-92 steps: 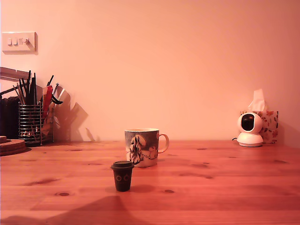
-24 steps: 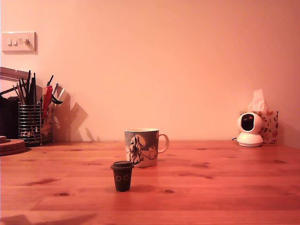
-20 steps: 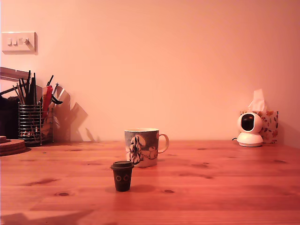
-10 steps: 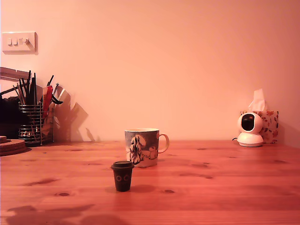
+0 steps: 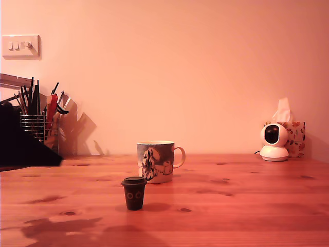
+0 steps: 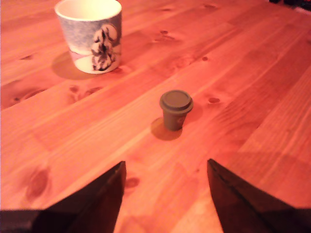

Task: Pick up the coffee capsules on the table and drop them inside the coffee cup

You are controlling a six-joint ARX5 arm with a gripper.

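A broad reddish-brown wooden table [image 5: 247,206] fills the scene. Toward its middle stands the coffee cup [image 5: 155,161], a ceramic mug with an illustrated dark side, upright, mouth open. Near it, apart and closer to the exterior camera, stands one coffee capsule [image 5: 134,193], small, dark, tapered, upright, with a flat rimmed lid. The gripper [image 6: 165,194] hovers short of the capsule, its two dark fingers [image 6: 104,196] spread wide and holding nothing. The capsule likely handles as light, stiff and easily tipped; gripping the tapered body just under the rim seems safest.
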